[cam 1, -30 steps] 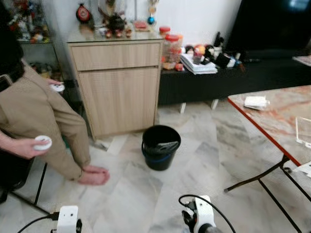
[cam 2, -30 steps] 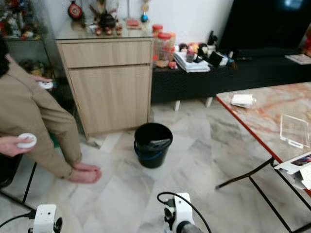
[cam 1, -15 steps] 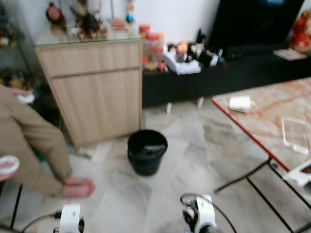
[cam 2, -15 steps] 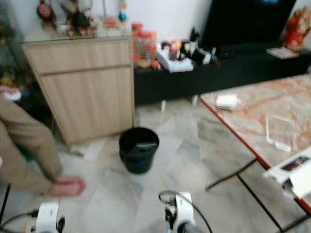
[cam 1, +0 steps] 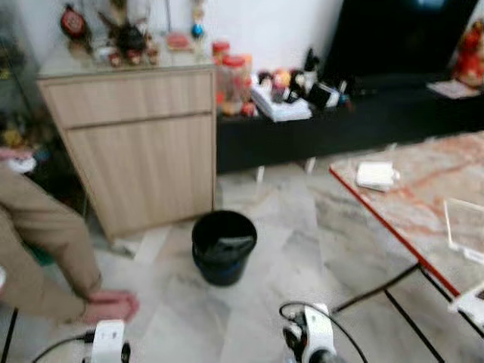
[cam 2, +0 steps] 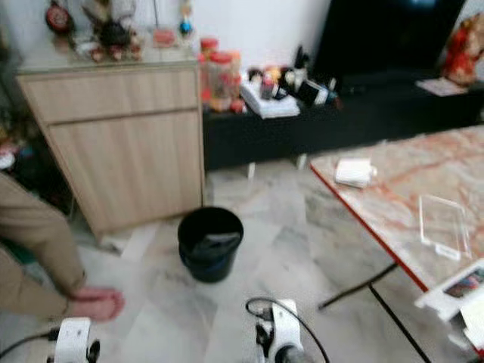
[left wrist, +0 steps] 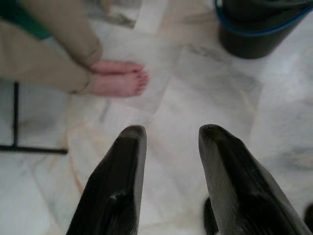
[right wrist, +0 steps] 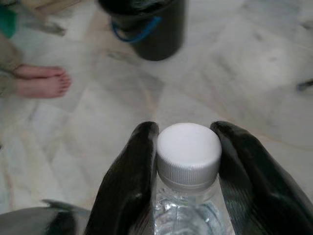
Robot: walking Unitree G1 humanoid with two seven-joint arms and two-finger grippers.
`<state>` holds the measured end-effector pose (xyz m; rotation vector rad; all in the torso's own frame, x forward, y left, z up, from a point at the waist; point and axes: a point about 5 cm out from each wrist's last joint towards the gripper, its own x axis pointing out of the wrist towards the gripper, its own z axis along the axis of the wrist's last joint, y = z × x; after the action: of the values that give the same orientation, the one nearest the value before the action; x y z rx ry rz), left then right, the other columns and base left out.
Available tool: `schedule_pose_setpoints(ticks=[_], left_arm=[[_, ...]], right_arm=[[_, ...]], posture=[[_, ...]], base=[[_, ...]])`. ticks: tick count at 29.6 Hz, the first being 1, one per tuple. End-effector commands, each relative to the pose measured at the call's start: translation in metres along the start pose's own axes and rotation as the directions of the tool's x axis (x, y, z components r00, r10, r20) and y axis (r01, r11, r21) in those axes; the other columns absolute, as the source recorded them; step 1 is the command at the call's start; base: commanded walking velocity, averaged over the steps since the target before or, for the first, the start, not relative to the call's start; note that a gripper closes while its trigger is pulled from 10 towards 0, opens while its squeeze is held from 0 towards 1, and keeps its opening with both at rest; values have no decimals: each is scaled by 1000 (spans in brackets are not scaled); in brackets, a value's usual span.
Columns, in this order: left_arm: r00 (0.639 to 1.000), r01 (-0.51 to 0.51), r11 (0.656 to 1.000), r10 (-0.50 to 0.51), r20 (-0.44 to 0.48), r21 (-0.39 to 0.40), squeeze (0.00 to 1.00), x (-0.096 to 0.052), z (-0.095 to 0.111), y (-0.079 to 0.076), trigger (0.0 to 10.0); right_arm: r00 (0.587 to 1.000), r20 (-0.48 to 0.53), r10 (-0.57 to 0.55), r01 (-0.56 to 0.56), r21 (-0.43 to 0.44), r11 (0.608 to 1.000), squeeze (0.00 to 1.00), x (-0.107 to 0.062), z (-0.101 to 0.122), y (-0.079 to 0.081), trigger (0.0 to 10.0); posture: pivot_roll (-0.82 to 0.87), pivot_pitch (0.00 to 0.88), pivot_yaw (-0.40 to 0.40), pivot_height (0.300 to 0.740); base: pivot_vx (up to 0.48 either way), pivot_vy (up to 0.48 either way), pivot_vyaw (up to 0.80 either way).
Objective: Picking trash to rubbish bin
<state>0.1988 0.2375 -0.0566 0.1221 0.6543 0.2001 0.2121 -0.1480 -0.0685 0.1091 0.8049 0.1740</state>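
As the head view has swung since a second ago, the bin (cam 1: 224,246) lies ahead; the right gripper (right wrist: 188,169) clamps a bottle (right wrist: 189,161), the left gripper (left wrist: 168,181) gapes empty.

Both head views look forward and down across the marble floor (cam 1: 302,227) at the black bin (cam 1: 223,246), from some way off; each wrist view looks low along its fingers, sharing that bin and a person's bare feet (left wrist: 119,78)

Open pale marble floor (cam 1: 249,318) leads to the round black plastic bin (cam 1: 223,246). A person's bare feet (cam 1: 112,305) flank left; the red-edged marble surface (cam 1: 412,200) flanks right.
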Motion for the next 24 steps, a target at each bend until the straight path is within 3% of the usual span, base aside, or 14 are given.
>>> schedule_pose_setpoints(ticks=[1,6,22,24], left_arm=[[1000,6,1000,-6,-5,2,0,0,-1,-2,10000],[1000,7,1000,-7,-6,5,0,-1,-2,-2,10000],[1000,9,1000,-9,-7,14,0,-1,-3,0,10000],[1000,10,1000,-9,-7,15,0,-1,-2,1,10000]], right_arm=[[1000,16,-6,6,-20,1000,0,1,6,-2,10000],[1000,6,-4,5,-45,999,0,1,5,-1,10000],[1000,5,-1,1,-57,998,0,1,4,1,10000],[1000,2,0,0,-63,998,0,1,3,2,10000]], posture=[[71,46,-65,740],[74,27,-62,740],[80,9,-56,740],[80,9,-56,740]], base=[[349,0,0],[352,0,768],[352,0,0],[352,0,675]])
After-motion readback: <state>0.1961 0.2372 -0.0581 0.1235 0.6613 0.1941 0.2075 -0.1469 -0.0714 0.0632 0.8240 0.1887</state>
